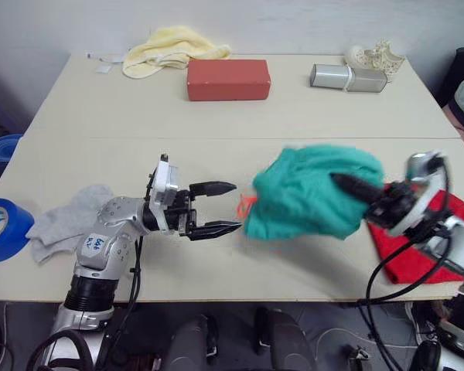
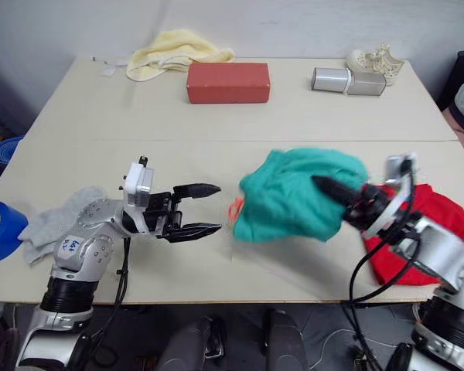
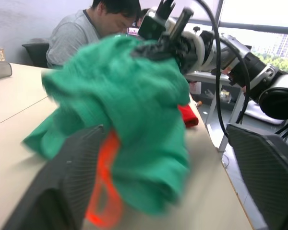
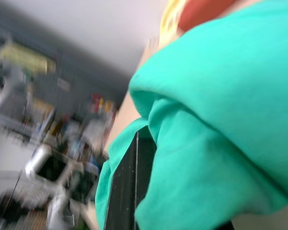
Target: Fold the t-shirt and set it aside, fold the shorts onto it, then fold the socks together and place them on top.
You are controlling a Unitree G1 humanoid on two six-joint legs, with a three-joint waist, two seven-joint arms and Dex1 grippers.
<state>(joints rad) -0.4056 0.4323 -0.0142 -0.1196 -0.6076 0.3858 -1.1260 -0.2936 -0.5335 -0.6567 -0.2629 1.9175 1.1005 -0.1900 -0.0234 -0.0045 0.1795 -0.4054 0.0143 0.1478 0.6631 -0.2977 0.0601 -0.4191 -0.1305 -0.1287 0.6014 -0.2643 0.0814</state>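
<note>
Left arm: enters from the lower left of the head views, forearm angled up and toward the frame centre, wrist roughly level. The left gripper [image 1: 224, 207] points toward the right of the frame; its 2 black fingers are spread, one above the other in the picture, with a clear gap between the tips and nothing between them.

Right arm: enters from the lower right, forearm angled up and toward the centre. The right gripper [image 1: 348, 185] points toward the left of the frame, its fingers closed on the shorts [image 1: 313, 189], which hang bunched from the fingertips.
</note>
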